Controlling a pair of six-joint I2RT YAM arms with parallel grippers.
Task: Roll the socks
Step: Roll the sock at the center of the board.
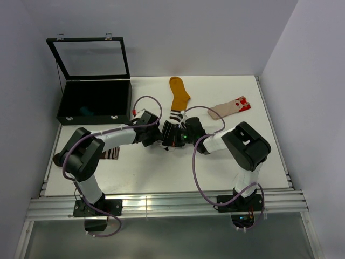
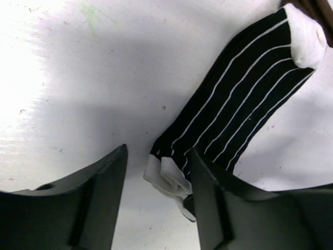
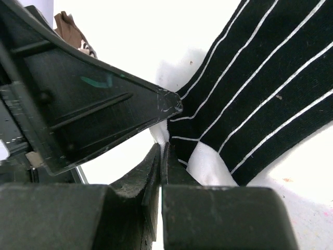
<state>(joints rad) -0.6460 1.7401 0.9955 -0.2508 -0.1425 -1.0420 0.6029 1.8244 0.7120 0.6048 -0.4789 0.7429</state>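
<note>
The black-and-white striped sock (image 2: 244,94) lies flat on the table, its white toe (image 2: 307,36) at the far end. Its folded white near end (image 2: 167,174) sits between the fingers of my left gripper (image 2: 156,182), which is open, with its right finger touching the fabric. My right gripper (image 3: 162,151) is shut, pinching the white edge (image 3: 161,134) of that same sock (image 3: 260,88). In the top view both grippers meet over the sock (image 1: 171,131) at the table's middle. A mustard sock (image 1: 178,93) and a beige sock (image 1: 232,107) lie behind.
An open black box (image 1: 94,102) with a raised glass lid stands at the back left, something teal inside it. A brown stripe-cuffed sock (image 1: 111,154) lies under my left arm. The left gripper's finger (image 3: 104,99) crowds the right wrist view.
</note>
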